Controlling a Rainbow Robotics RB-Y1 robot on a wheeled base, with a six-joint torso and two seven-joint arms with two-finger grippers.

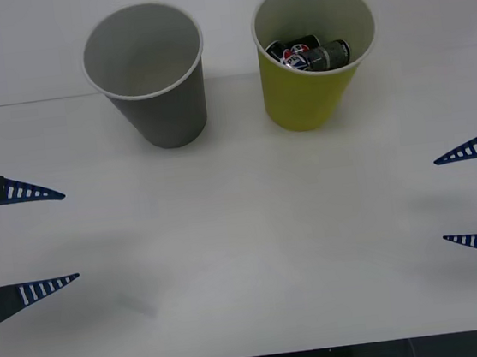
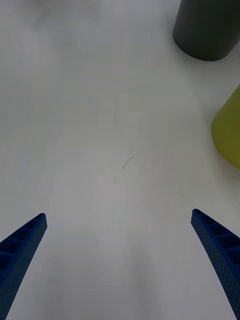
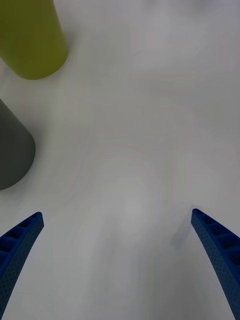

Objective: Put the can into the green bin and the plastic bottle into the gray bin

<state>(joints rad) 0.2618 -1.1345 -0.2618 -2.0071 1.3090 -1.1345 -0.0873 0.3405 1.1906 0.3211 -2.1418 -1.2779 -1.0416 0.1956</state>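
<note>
The gray bin (image 1: 154, 76) stands at the back left of the table and its visible inside holds nothing. Beside it on the right stands the green bin (image 1: 311, 58). Inside the green bin a grayish can (image 1: 330, 52) lies next to a dark can (image 1: 293, 52) with a red-white-blue mark. The plastic bottle is out of view. My left gripper (image 1: 71, 235) is open at the table's left edge. At the right edge my right gripper (image 1: 439, 199) is open too, and neither holds anything. Both grippers are well in front of the bins.
The white table (image 1: 253, 228) stretches bare between the grippers. The right wrist view has the gray bin (image 2: 205, 30) and the green bin (image 2: 227, 135) off to one side. The left wrist view has the green bin (image 3: 30, 35) and the gray bin (image 3: 12, 155).
</note>
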